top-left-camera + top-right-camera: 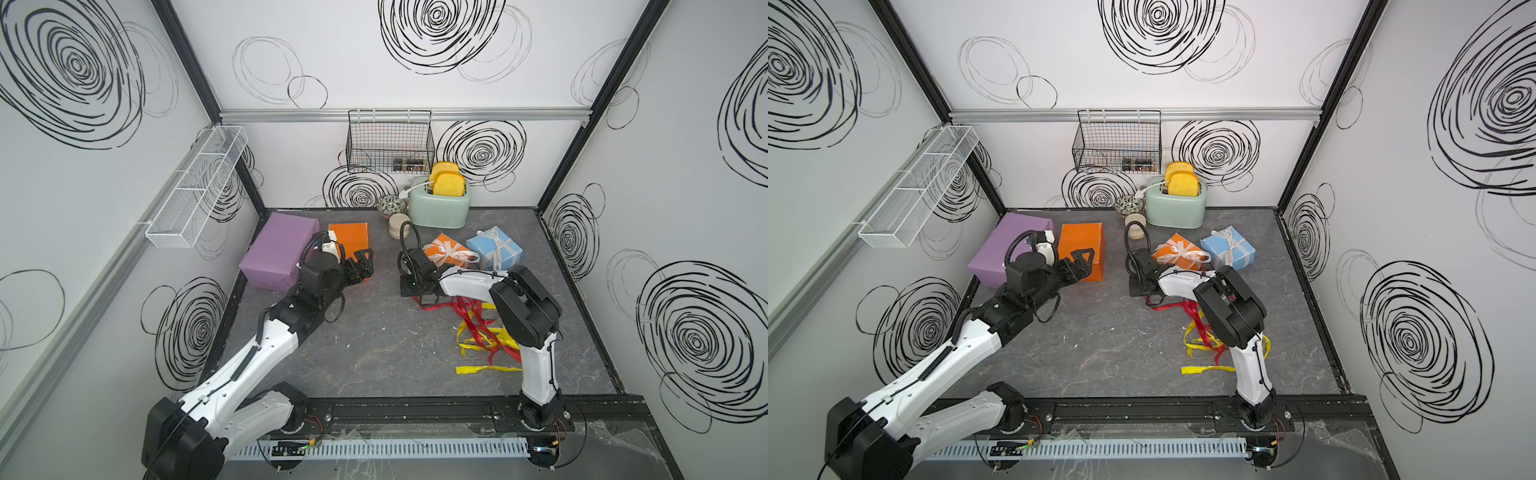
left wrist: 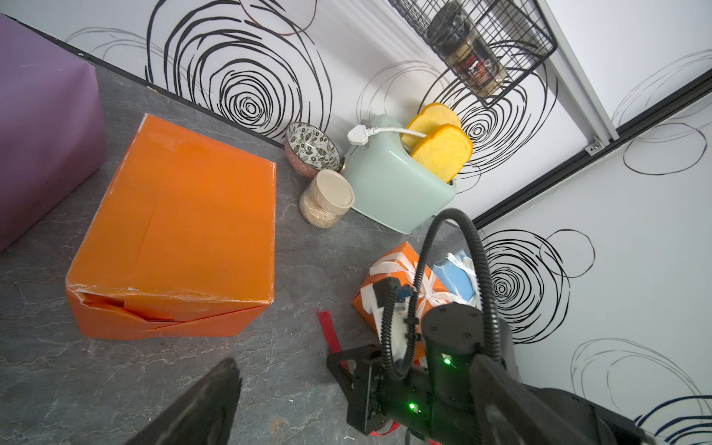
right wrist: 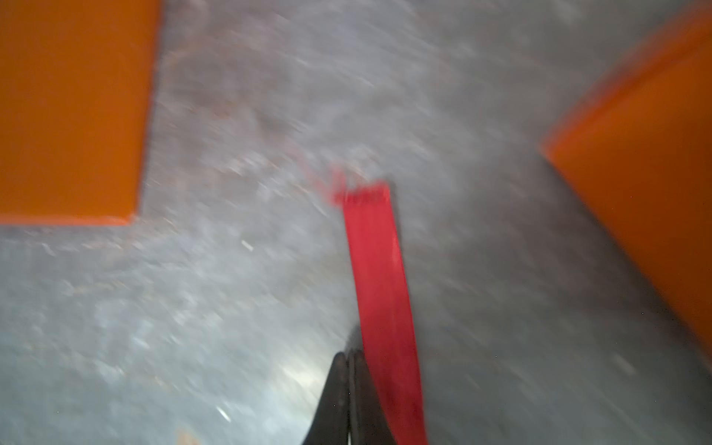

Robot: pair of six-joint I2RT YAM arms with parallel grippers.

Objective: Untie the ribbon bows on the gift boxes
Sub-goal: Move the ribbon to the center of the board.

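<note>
Slotted cable duct [image 1: 386, 451] sits closest, along the front edge in both top views. Behind it is the grey surface [image 1: 374, 345]. Over it the left gripper [image 1: 362, 266] hovers wide open, just in front of the medium orange box [image 1: 349, 237], with the lilac box [image 1: 276, 253] just beside that. The right gripper [image 1: 415, 291] is down at the surface, near the small orange cube [image 1: 438, 242], which carries a tied white bow [image 1: 449, 252]. The light-blue cube [image 1: 478, 246] is beside it, its silvery-white bow [image 1: 494, 237] also tied. The dark red ribbon [image 1: 465, 309] and yellow ribbon [image 1: 486, 368] lie loose and tangled on the surface by the right arm.

Left wrist view: the fingers [image 2: 215, 385] are far apart, the medium orange box is ahead, and one end of the dark red ribbon [image 2: 329, 331] lies flat by the right gripper.

Right wrist view, blurred: the fingers [image 3: 339, 389] are pressed together. The dark red ribbon runs right alongside them; cannot tell if it is pinched. Orange box faces on either side.
</note>
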